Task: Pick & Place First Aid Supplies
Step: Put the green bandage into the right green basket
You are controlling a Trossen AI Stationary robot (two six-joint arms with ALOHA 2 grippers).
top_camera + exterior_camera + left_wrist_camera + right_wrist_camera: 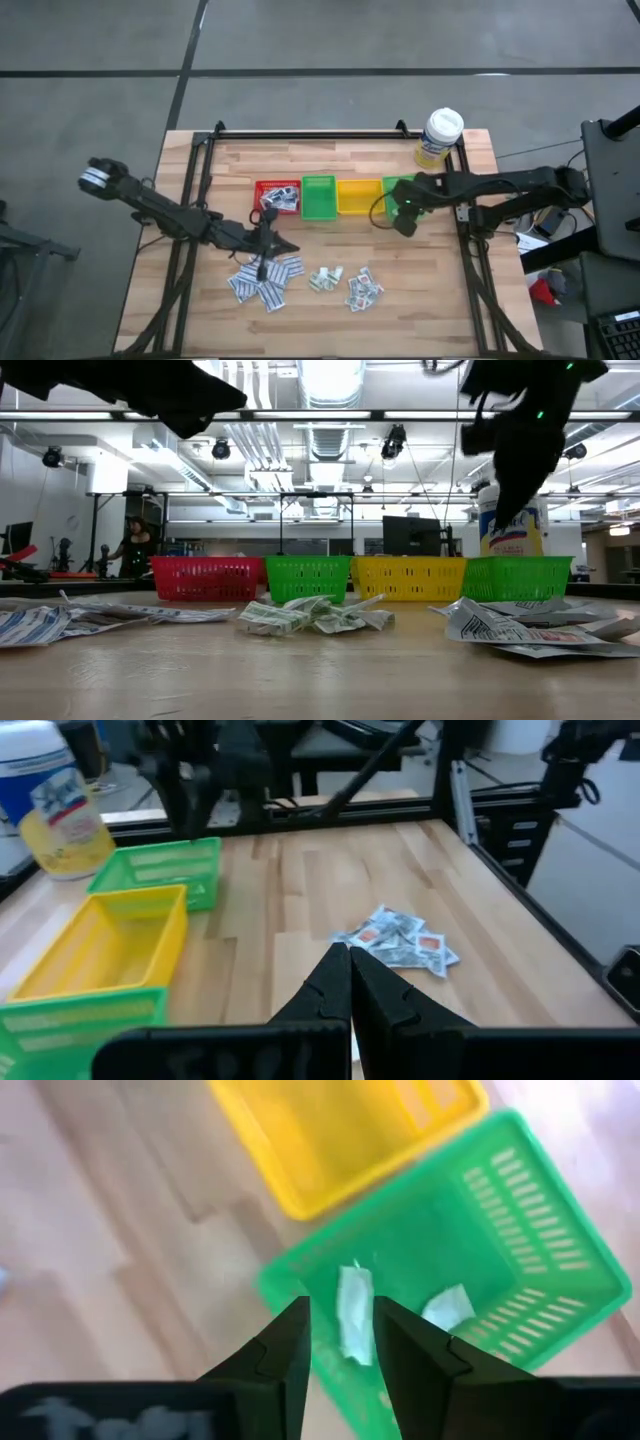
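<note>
- The wooden bench (330, 310) held a row of four small bins: red, green, yellow, and one more green bin (520, 1260) at the right end.
- The right claw (340, 1345) hung over that end bin, with its fingers apart and nothing held.
- The left claw (350, 982) was above the bench with its fingers pressed together, empty.
- A long white packet (354, 1320) lay in the end bin, its long side pointing the way the right claw's fingers pointed.
- Only the right wrist view showed that packet clearly. The high view showed the piles of packets (265, 282) on the bench in front of the bins.
</note>
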